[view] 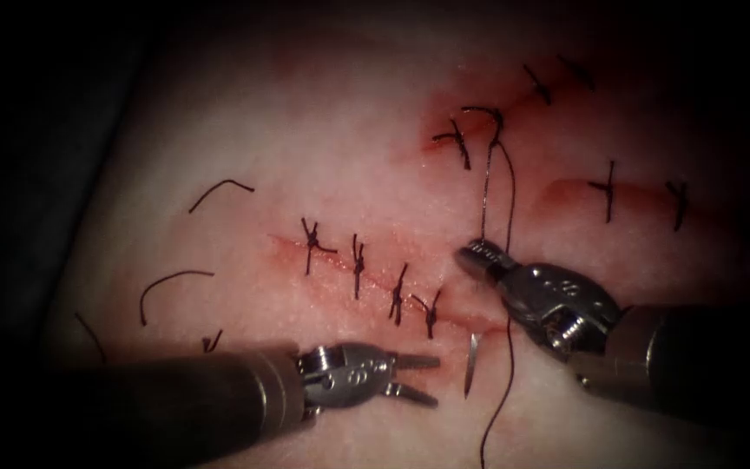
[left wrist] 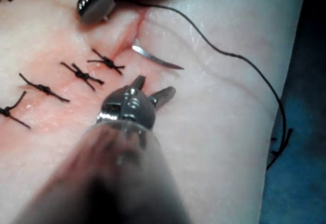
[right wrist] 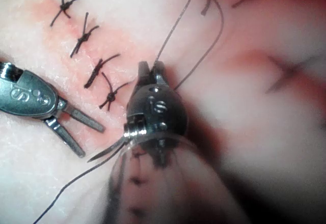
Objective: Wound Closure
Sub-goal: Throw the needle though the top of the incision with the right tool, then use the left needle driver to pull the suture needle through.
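While the needle (view: 471, 365) stands partly in the tissue (view: 323, 156) at the right end of the cut (view: 375, 278), its pointed part sticks out free and no tool holds it. The thread (view: 509, 200) runs from there up the tissue and down past the needle. The right tool (view: 479, 257) has its jaws closed on the thread just above the cut. The left tool (view: 417, 377) waits near the needle with jaws apart, holding nothing. Four finished stitches (view: 358, 265) cross the cut on the left.

Tissue (view: 245, 122) with cut thread ends (view: 171, 287)
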`<state>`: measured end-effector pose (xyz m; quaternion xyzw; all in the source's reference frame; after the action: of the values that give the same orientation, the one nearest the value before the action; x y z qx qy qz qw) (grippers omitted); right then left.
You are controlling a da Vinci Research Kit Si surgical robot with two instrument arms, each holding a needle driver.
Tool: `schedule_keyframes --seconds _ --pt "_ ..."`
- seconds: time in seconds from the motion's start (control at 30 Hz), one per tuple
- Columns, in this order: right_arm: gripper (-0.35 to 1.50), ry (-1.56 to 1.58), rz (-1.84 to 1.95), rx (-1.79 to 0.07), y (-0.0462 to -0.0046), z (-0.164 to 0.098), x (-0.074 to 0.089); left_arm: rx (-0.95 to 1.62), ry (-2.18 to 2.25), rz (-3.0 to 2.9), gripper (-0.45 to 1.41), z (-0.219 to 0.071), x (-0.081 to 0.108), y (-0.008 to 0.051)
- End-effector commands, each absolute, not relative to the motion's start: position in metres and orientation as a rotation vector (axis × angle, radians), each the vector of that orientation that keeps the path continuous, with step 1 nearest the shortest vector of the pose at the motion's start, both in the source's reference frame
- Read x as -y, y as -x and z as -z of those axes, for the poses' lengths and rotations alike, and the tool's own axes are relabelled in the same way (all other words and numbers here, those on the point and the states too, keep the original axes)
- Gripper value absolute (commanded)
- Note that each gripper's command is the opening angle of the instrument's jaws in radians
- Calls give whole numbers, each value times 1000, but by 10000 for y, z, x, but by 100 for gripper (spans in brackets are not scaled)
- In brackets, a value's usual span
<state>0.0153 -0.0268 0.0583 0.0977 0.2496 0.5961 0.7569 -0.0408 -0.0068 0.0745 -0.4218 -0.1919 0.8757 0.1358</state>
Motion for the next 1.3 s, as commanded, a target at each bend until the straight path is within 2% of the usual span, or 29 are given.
schedule_keyframes --seconds 0.03,0.17,0.23,0.27,0.3,0.37,0.43,0.53,0.67,1.3 --pt "-35 -225 -1294 -549 -161 -588 276 553 1231 -2547 12 -751 70 414" --pt "-35 -312 -1300 -567 -163 -585 279 495 1287 -2634 15 -751 68 415" --pt "-35 -346 -1291 -655 -160 -581 274 475 1344 -2679 26 -752 69 416" --pt "-13 -351 -1289 -735 -158 -579 268 473 1368 -2695 29 -752 70 416" --pt "88 -343 -1292 -824 -153 -576 259 465 1437 -2732 32 -752 71 415" --pt "113 -364 -1263 -884 -141 -574 245 450 1536 -2789 32 -752 72 413" --pt "123 -374 -1257 -925 -131 -573 235 427 1581 -2820 27 -751 71 413" --pt "126 -362 -1267 -985 -112 -573 219 304 1699 -2856 27 -750 70 420" --pt "120 -345 -1270 -989 -90 -576 208 152 1794 -2840 27 -743 67 428" --pt "94 -320 -1278 -979 -76 -594 229 93 1878 -2747 19 -733 37 453"
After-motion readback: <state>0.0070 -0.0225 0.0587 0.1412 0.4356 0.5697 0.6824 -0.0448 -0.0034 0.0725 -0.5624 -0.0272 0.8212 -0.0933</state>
